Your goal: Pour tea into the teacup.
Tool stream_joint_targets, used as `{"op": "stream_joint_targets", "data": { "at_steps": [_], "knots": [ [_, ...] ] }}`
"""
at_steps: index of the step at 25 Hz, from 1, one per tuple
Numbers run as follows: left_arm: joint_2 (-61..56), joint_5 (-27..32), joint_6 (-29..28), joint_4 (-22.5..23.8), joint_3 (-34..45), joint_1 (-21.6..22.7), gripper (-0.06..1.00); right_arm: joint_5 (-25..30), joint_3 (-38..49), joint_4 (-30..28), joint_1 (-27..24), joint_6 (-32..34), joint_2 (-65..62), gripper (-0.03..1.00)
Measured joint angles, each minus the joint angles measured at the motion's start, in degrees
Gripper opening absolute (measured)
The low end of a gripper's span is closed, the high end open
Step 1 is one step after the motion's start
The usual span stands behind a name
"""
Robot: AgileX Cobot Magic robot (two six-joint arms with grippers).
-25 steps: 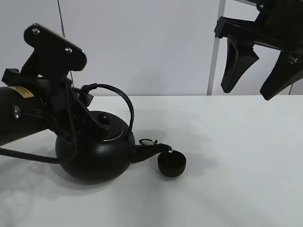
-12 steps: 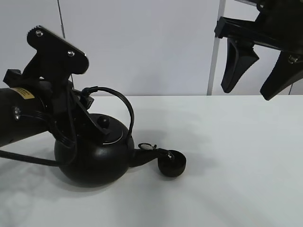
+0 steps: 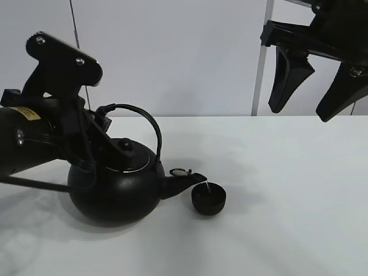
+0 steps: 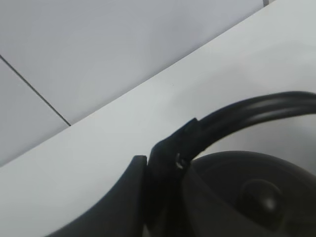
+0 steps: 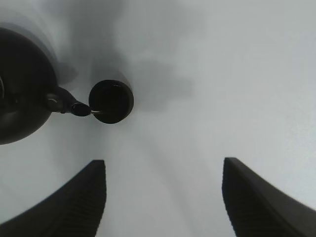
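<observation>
Matt black teacup [image 3: 209,200] — smooth white table [image 3: 287,201]

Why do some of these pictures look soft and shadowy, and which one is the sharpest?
The exterior high view is sharpest: the kettle and teacup are crisp, casting faint, diffuse shadows on the white table. The left wrist view is soft, its camera sitting very near the kettle handle. In the right wrist view, grey shadows smear the table beyond the teacup, and the end effector fingers look blurred.

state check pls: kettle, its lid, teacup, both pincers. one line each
kettle: held by its handle, tipped slightly, spout over the teacup, thin stream coming out
kettle lid: on
teacup: upright on table, receiving the stream
left pincer: shut on kettle handle
right pincer: open, empty, raised above the table
</observation>
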Motion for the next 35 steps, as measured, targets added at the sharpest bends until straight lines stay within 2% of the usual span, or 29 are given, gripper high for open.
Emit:
{"op": "stream_joint_targets", "data": {
  "at_steps": [4, 7, 15, 22, 35],
  "knots": [
    [0.00, -1.38, -9.59, -2.46, 0.21, 0.00, 0.11, 0.00, 0.00, 0.00, 0.00, 0.00, 0.00, 0.46],
    [-0.56, -2.67, -16.69, -2.47, 1.06, 0.00, 0.11, -0.06, 0.00, 0.00, 0.00, 0.00, 0.00, 0.46],
    [-4.39, -7.02, -25.82, -1.64, 6.71, 0.00, 0.11, -0.10, 0.00, 0.12, 0.00, 0.00, 0.00, 0.46],
    [-4.39, -8.24, -28.32, 0.06, 11.19, 0.00, 0.11, -0.16, 0.00, 0.12, 0.00, 0.00, 0.00, 0.46],
    [-1.03, -9.48, -29.62, 1.20, 12.07, 0.00, 0.11, -0.16, 0.00, 0.12, 0.00, 0.00, 0.00, 0.46]
  ]
}}
